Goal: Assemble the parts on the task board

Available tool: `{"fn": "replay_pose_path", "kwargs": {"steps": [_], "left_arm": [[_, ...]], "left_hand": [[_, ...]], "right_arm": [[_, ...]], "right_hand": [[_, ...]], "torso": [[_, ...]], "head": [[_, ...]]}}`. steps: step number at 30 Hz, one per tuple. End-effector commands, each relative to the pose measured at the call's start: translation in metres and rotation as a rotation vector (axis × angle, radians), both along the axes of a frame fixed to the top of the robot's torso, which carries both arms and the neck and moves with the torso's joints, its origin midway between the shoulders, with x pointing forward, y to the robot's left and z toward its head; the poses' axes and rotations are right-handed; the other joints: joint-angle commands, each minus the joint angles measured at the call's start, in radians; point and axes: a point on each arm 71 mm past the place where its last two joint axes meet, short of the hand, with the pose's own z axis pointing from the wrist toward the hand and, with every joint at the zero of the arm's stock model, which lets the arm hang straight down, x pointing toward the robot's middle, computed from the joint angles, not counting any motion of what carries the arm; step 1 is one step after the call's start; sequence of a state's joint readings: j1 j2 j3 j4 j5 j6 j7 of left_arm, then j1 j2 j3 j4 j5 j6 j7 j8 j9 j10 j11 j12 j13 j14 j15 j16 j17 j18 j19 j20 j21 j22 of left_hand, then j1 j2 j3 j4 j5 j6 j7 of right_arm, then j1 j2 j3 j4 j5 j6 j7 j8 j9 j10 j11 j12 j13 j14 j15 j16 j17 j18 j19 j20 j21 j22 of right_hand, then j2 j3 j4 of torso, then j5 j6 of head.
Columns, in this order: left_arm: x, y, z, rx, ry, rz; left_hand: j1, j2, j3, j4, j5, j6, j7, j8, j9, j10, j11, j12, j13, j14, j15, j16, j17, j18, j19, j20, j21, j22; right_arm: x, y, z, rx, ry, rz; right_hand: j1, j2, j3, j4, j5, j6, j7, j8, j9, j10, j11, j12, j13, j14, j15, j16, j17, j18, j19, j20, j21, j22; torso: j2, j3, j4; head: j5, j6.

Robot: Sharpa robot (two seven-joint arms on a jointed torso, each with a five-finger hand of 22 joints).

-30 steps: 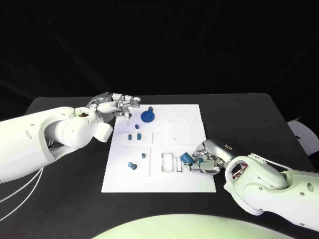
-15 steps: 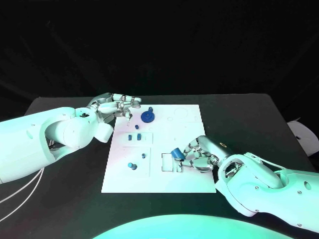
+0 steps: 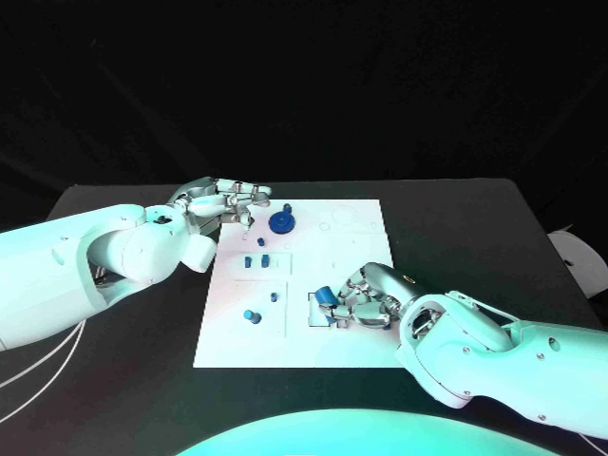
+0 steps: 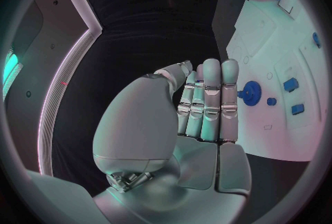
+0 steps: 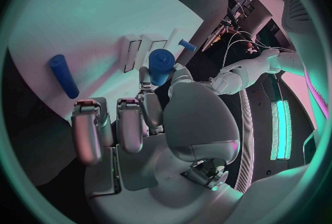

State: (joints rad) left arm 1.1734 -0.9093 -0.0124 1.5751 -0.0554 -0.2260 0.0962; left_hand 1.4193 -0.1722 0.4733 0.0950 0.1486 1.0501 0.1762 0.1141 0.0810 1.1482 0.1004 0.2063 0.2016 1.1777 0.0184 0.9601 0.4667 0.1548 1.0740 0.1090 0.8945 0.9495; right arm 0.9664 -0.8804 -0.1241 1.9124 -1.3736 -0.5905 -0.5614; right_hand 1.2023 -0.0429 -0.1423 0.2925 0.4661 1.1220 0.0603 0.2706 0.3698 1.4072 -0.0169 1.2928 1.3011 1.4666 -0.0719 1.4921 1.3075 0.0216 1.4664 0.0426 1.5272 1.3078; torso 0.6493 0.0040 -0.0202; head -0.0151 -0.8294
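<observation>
From the head view I have the right hand (image 3: 363, 299) low on the task board (image 3: 352, 347), just right of centre frame, its fingers pinching a small blue cylinder part (image 3: 328, 294) over the rectangular slots (image 3: 318, 310) there. My left hand (image 3: 219, 201) sits at the board's upper-left corner, beside the blue gear (image 3: 282, 222); it holds nothing. Two small blue blocks (image 3: 256, 260) and a blue peg (image 3: 254, 315) lie on the board's left half.

In the left wrist view, the left hand (image 4: 204, 102) has its fingers straight and pressed together side by side, empty, with the gear (image 4: 249, 93) just right of the fingers.

In the right wrist view, the right hand (image 5: 149, 108) pinches the cylinder part (image 5: 161, 65) between thumb and a finger, the rest half curled. A second blue cylinder (image 5: 63, 76) lies loose on the board. I think the held part is above the slots rather than seated, though the angle is poor.

I judge this the carrying-to-slot step; next it needs aligning and lowering.

Since a second ago, the right hand has travelled left with the part, from beside the slots to over them. The left hand has stayed put.
</observation>
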Motion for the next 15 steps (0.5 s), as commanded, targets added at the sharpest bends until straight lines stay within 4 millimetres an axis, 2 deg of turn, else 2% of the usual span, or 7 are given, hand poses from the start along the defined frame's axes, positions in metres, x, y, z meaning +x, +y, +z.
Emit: {"fn": "replay_pose_path", "kwargs": {"steps": [1,12,15], "left_arm": [[-0.0013,-0.0043,0.0015,-0.018,-0.003,-0.027],[-0.0018,-0.0049,0.0018,-0.02,-0.003,-0.032],[-0.0018,-0.0049,0.0018,-0.02,-0.003,-0.033]], "left_hand": [[-0.005,0.003,0.0,0.005,0.004,-0.004,0.0,-0.005,-0.001,-0.006,0.0,0.005,0.002,-0.001,0.005,-0.004,-0.001,0.013,0.0,0.006,-0.007,-0.002],[-0.005,0.003,0.0,0.005,0.004,-0.004,0.0,-0.005,-0.001,-0.006,0.0,0.005,0.002,-0.001,0.005,-0.004,-0.001,0.013,0.0,0.006,-0.007,-0.002],[-0.005,0.003,0.0,0.005,0.004,-0.004,0.0,-0.005,-0.001,-0.006,0.0,0.005,0.002,-0.001,0.005,-0.004,-0.001,0.013,0.0,0.006,-0.007,-0.002]], "right_arm": [[0.0003,0.0026,-0.0036,-0.01,0.034,0.016],[0.0042,0.0057,-0.0088,-0.03,0.054,0.027],[0.0046,0.0065,-0.0094,-0.031,0.058,0.029]], "right_hand": [[-0.009,0.001,-0.007,0.0,-0.006,0.004,-0.007,0.005,0.001,0.007,-0.001,0.006,0.004,0.077,-0.007,0.006,0.126,-0.012,0.087,-0.008,0.003,0.251],[-0.016,0.006,-0.011,0.001,-0.009,0.008,-0.009,0.01,0.004,0.014,-0.003,0.015,0.013,0.078,-0.008,0.007,0.128,-0.012,0.087,-0.009,0.003,0.251],[-0.037,0.006,-0.027,0.0,-0.043,0.008,-0.011,0.015,0.01,0.016,-0.004,0.015,0.016,0.077,-0.009,0.007,0.128,-0.012,0.087,-0.011,0.001,0.25]], "torso": [[0.001,0.0008,-0.0005],[0.001,0.0013,-0.0002],[0.001,0.0011,-0.0009]], "head": [[0.001,0.0],[0.006,-0.006],[0.007,-0.006]]}}
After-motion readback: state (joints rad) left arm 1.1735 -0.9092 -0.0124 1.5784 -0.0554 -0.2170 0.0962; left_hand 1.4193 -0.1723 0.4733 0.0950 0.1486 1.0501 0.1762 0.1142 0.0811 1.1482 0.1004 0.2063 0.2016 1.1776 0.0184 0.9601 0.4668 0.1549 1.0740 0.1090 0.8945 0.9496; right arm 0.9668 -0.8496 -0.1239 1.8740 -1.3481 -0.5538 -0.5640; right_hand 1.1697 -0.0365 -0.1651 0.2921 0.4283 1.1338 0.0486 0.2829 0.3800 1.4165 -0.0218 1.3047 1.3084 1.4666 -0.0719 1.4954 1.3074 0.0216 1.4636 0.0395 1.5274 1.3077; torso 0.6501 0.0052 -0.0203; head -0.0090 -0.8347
